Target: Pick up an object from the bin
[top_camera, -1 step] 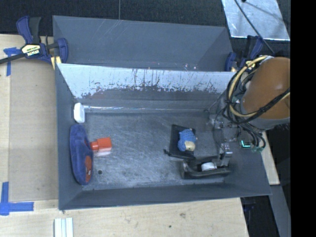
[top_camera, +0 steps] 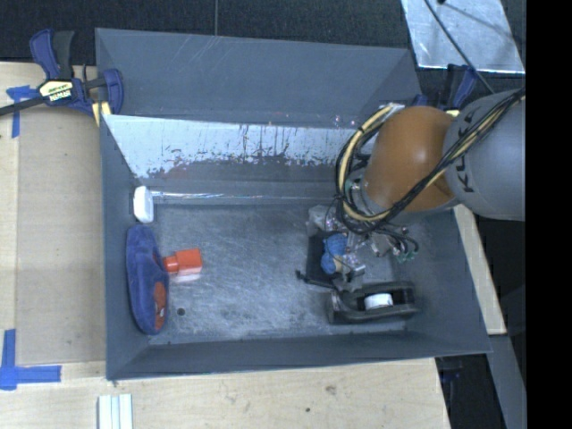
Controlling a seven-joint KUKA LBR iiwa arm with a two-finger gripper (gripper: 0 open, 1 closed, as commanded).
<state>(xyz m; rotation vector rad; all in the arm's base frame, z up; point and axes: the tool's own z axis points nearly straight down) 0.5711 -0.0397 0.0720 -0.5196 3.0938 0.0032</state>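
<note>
Right of the bin's (top_camera: 259, 79) middle, my fingers (top_camera: 347, 259) sit low by a small blue thing (top_camera: 332, 256) and a black flat piece (top_camera: 312, 266). Open or holding: I cannot tell. Black case with white insert (top_camera: 374, 302) lies just beside, toward the lower wall, long axis along it, likely crowding. Orange block (top_camera: 183, 263) and blue pouch (top_camera: 140, 280) lie well apart, by the left wall.

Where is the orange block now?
In the camera view, the orange block lies at the left of the bin, beside the blue thing and below the white thing.
</note>
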